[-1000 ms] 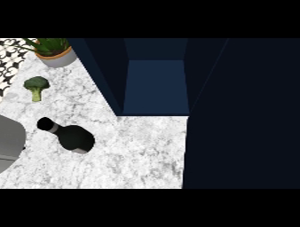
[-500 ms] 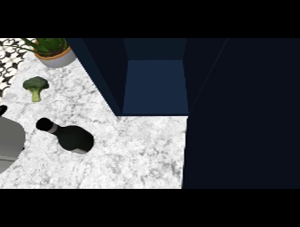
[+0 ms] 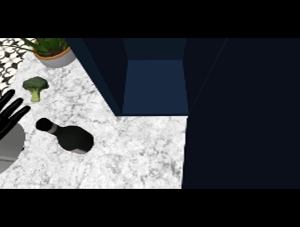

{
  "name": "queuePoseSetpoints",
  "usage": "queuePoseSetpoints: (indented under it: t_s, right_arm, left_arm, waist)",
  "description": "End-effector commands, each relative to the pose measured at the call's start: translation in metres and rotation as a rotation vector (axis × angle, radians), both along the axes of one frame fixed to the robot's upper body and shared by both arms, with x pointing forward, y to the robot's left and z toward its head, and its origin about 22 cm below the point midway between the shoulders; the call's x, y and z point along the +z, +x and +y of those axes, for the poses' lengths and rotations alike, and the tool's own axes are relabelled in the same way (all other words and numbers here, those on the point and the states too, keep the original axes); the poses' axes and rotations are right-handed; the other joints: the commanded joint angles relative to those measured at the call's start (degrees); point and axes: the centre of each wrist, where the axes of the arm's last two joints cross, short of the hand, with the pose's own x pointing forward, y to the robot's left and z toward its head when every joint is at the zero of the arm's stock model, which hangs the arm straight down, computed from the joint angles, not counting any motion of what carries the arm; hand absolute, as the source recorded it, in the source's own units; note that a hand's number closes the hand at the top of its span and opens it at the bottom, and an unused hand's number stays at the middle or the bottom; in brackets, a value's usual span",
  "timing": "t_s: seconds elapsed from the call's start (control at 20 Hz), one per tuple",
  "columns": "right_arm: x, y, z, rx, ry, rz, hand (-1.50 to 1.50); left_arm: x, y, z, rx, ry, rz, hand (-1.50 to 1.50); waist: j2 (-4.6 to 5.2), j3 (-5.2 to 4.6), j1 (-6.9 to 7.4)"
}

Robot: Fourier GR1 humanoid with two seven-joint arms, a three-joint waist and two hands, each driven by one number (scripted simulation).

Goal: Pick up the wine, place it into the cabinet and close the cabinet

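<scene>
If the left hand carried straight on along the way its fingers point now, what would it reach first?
The left hand points up and slightly right, so the broccoli looks first in line. The wine bottle lies off to its right. Heights are unclear from above.

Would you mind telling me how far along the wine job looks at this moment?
Nothing looks done yet: the wine bottle stands on the counter, ungrasped. The left hand is open at the view's left, beside it. Left to do: grasp it, place it in the open cabinet, and close that.
</scene>
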Motion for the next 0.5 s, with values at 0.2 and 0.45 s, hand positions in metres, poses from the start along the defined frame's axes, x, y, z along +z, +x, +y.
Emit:
queuePoseSetpoints:
  t_s: [0.2,0.45]
  right_arm:
    - [0.022,-0.023,-0.003,0.033,0.044,-0.060,-1.50]
    - [0.015,-0.032,-0.007,0.021,0.044,-0.063,-1.50]
  left_arm:
    - [-0.041,0.017,0.013,0.056,0.007,0.000,-1.50]
    - [-0.053,0.016,0.005,0.073,0.021,-0.019,-1.50]
  waist:
    - [0.05,-0.01,0.03]
    - [-0.02,0.03,0.05]
